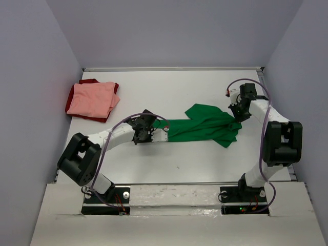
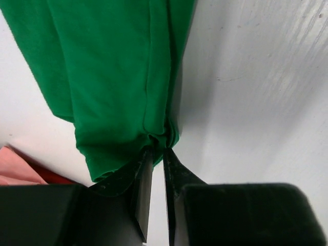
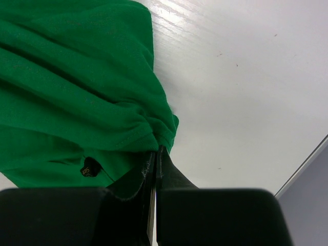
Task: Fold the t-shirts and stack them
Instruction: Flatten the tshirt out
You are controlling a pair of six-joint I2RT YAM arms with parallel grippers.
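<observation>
The bright green t-shirt [image 1: 205, 125] is stretched out in a long bunched band across the middle of the table. My left gripper [image 1: 154, 129] is closing on its left end; in the left wrist view the green cloth [image 2: 118, 77] is between the fingertips. My right gripper [image 1: 237, 114] is shut on its right end, with the cloth [image 3: 77, 87] gathered at the closed tips. The salmon pink t-shirt [image 1: 93, 99] lies folded at the back left on top of the dark red t-shirt [image 1: 90, 81], of which only edges show.
The white table [image 1: 189, 159] is walled by grey panels on the left, back and right. The folded stack sits close to the left wall. A small black size tag [image 3: 90, 167] shows on the green shirt near my right fingers.
</observation>
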